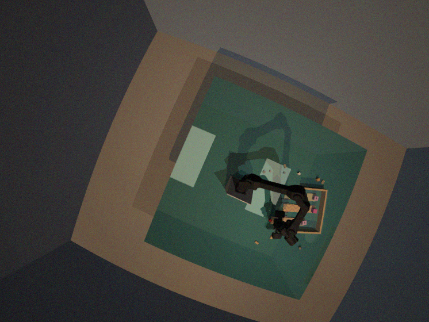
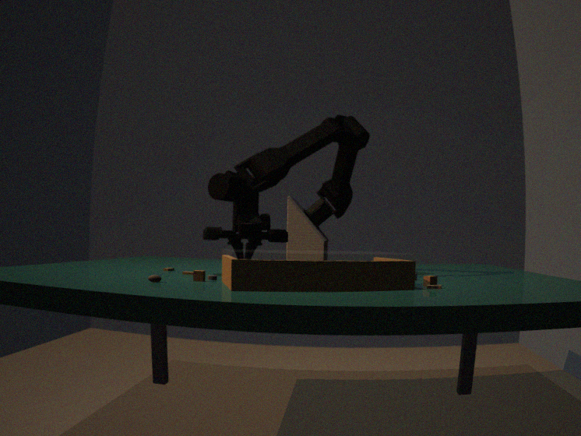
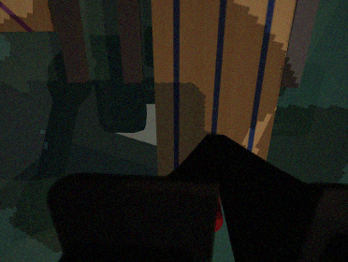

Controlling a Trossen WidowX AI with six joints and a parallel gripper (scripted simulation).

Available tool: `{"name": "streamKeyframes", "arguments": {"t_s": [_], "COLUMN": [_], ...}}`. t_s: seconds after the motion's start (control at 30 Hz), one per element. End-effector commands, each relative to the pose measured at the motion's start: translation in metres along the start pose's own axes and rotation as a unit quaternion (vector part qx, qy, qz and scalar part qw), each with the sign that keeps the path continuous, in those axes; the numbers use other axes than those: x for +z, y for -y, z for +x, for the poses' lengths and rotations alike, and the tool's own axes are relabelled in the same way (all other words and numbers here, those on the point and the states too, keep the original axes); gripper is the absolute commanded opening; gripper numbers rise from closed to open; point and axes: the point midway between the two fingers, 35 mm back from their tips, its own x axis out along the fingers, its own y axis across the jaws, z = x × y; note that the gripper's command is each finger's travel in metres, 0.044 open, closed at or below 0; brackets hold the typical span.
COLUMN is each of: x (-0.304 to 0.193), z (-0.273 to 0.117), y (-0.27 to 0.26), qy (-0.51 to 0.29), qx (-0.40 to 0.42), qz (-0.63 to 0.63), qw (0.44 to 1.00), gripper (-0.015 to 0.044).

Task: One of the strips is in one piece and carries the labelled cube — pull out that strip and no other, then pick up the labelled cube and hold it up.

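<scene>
My gripper (image 2: 244, 257) (image 3: 214, 143) is shut on the red knob of a strip. It is low at the open side of the wooden tray, over the end of a strip with dark blue lengthwise lines (image 3: 195, 61). A zigzag-patterned strip (image 1: 291, 207) lies in the middle of the tray; a corner of a purple-lined strip (image 3: 39, 16) shows at the upper left of the wrist view. At the strips' far ends are a pink cube (image 1: 315, 198), a magenta cube (image 1: 314, 210) and another pink cube (image 1: 304, 222). Their labels are too small to read. The arm hides parts of the strips.
The wooden tray (image 1: 324, 211) (image 2: 323, 276) has raised walls, with a clear sheet faintly visible above it. Dark upright bars stand near the strips' ends. A red object (image 1: 270, 220) (image 3: 218, 221) is between the fingers. Small blocks, such as one block (image 1: 256, 242) (image 2: 198, 276), lie around.
</scene>
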Motion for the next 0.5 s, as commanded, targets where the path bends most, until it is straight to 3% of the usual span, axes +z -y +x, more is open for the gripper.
{"name": "streamKeyframes", "arguments": {"t_s": [0.0, 0.47], "x": [-0.013, -0.034], "z": [0.006, 0.005], "y": [-0.002, -0.002], "qy": [-0.013, -0.013], "qx": [0.003, 0.002], "qz": [0.003, 0.004], "qw": [1.000, 1.000], "gripper": [0.0000, 0.0000]}}
